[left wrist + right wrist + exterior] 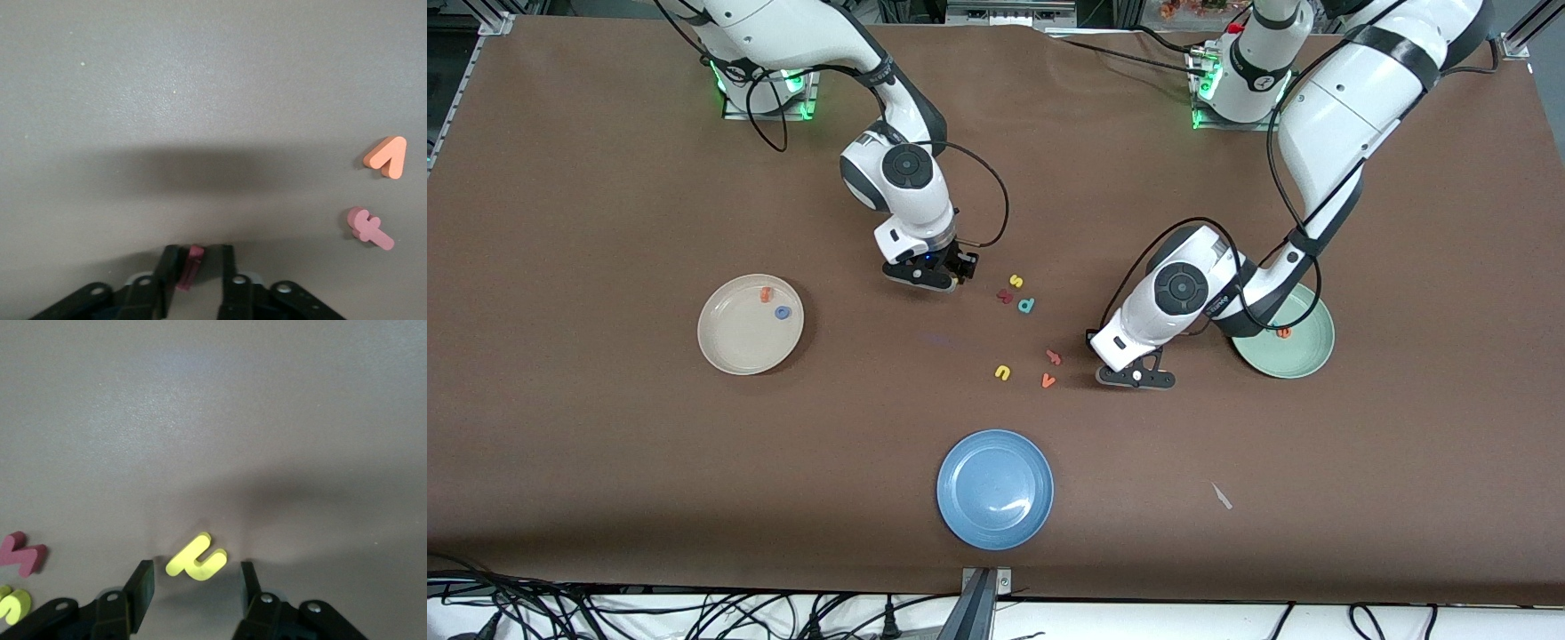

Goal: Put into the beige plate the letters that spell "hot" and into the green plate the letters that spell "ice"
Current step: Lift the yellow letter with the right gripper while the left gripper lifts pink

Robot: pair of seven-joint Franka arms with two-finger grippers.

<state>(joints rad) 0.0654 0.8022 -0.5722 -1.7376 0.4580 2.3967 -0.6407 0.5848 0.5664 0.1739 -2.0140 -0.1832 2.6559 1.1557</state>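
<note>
Beige plate (pixel 729 356) holds orange t (pixel 766 294) and blue o (pixel 783 313), green plate (pixel 1307 360) the orange e (pixel 1284 332); left hand (pixel 200 270) is closing around dark red i (pixel 189 267), right hand (pixel 195 583) spread around yellow h (pixel 195 557); teal c unseen.

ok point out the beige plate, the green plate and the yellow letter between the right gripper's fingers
beige plate (pixel 734 347): front view, bare floor of the plate.
green plate (pixel 1303 356): front view, bare floor near the rim.
yellow letter (pixel 195 559): right wrist view, middle of the letter.
</note>
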